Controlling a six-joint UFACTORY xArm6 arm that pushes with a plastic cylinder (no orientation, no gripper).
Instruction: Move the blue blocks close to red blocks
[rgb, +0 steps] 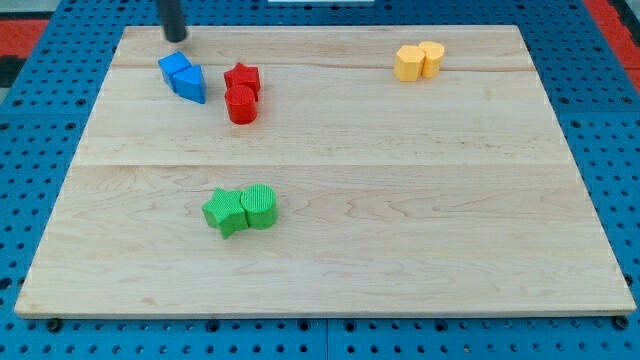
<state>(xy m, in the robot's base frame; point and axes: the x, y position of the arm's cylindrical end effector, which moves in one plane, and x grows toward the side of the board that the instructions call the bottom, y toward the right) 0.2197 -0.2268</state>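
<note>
Wooden board (400, 200) carries blue blocks (183, 77) just beside red blocks (241, 92).

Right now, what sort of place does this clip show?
Probably a lab tabletop pushing rig: a pale wooden board on a blue perforated base, paired coloured blocks such as the blue blocks, and my tip just above them.

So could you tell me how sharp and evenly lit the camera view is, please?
Camera view: even, soft light on the board, no glare; blocks cast only faint shadows; blue blocks and red blocks are crisp; my tip, just above the blue blocks toward the view's top, looks slightly soft.
</note>
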